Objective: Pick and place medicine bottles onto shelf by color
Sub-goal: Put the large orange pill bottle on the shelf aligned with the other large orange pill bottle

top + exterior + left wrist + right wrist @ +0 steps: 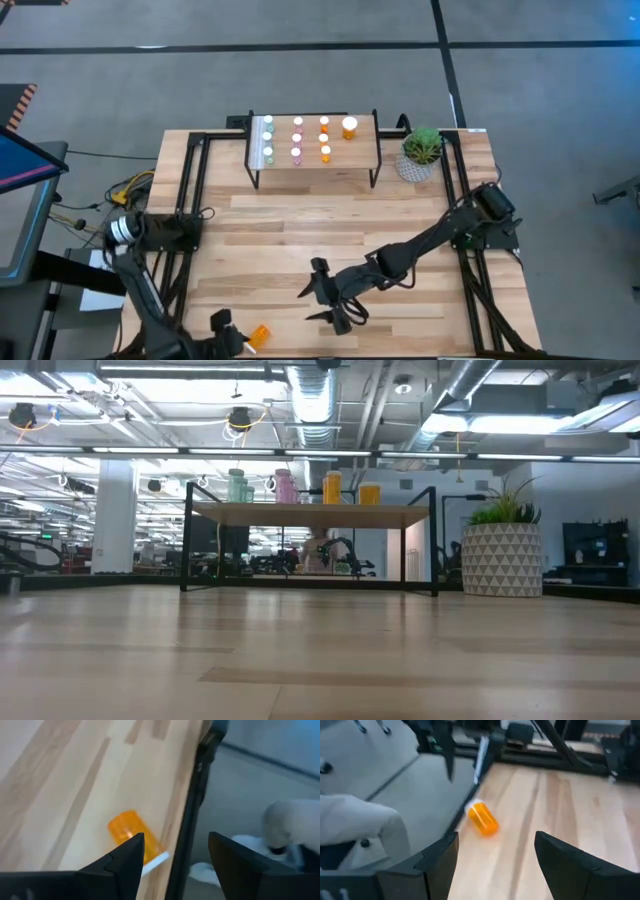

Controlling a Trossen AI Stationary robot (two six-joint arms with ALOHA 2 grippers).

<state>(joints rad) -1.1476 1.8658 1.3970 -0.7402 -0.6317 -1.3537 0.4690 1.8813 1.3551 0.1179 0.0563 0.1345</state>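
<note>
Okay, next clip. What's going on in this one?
Two arms are sorting medicine bottles onto the shelf by colour. Most already stand there in green, pink and orange columns. One orange bottle lies on its side near the front edge of the table. The left end effector sits right beside it with fingers apart and nothing gripped. The right end effector hovers open over the table's front middle, empty.

L hand (232,333) low, spread, R hand (325,298) spread mid-table

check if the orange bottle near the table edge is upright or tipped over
Tipped over: the orange bottle lies on its side on the table, white cap toward the edge.
</note>
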